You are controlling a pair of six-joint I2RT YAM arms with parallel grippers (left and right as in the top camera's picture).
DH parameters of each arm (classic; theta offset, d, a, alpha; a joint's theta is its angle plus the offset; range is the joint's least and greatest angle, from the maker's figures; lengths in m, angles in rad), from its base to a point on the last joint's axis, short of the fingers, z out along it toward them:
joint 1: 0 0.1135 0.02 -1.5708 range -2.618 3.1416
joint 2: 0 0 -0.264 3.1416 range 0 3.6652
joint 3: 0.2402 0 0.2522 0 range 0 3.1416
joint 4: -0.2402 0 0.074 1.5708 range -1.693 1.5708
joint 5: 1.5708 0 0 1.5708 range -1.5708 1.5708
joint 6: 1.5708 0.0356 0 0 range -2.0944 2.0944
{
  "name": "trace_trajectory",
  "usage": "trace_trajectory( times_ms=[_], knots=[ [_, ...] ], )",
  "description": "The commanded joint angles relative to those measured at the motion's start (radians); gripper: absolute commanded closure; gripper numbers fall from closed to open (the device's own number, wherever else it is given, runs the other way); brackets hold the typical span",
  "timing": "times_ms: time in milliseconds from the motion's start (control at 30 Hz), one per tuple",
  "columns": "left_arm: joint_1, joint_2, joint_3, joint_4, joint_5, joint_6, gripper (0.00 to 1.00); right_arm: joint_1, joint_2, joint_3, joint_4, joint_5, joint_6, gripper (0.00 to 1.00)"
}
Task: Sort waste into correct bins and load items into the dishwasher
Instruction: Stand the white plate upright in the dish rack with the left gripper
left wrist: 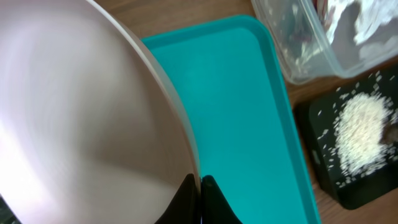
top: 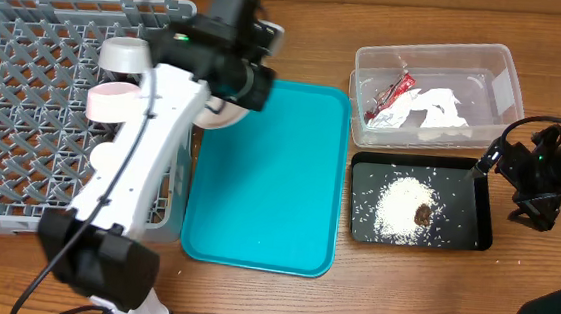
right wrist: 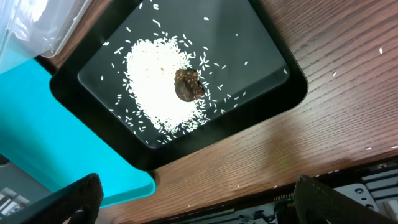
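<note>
My left gripper (left wrist: 200,180) is shut on the rim of the white plate (left wrist: 81,118). In the overhead view it (top: 234,85) holds the plate (top: 226,116) over the upper left part of the teal tray, beside the grey dish rack (top: 27,67). A pale pink bowl (top: 112,102) sits in the rack. The clear tub (top: 498,69) holds the red wrapper (top: 391,93) and the white napkin (top: 435,111). The black tray (top: 362,199) holds rice (right wrist: 155,81) and the brown lump (right wrist: 188,85). My right gripper (right wrist: 196,199) is open and empty beside the black tray. The chopsticks are out of view.
The teal serving tray (top: 269,176) lies between the rack and the bins, with nothing on it. My left arm crosses the rack's right side and hides part of it. A few rice grains lie on the wood by the black tray.
</note>
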Motion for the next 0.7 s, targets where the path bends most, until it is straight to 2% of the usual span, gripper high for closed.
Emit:
trace_trajectory(
  times_ms=[0,100,333,667],
  knots=[
    [0.096,-0.040,0.031,-0.001,0.194,0.024,0.96,-0.003,-0.021,0.008,0.004,0.003,-0.007,0.00],
    [0.201,-0.032,0.029,-0.005,0.340,0.024,0.96,-0.003,-0.021,0.008,0.003,0.003,-0.007,0.00],
    [0.340,0.006,0.029,-0.014,0.549,0.061,0.96,-0.003,-0.021,0.008,0.004,0.003,-0.007,0.00],
    [0.427,0.091,0.027,-0.033,0.578,0.070,0.96,-0.003,-0.021,0.008,0.004,0.003,-0.007,0.00]
  ],
)
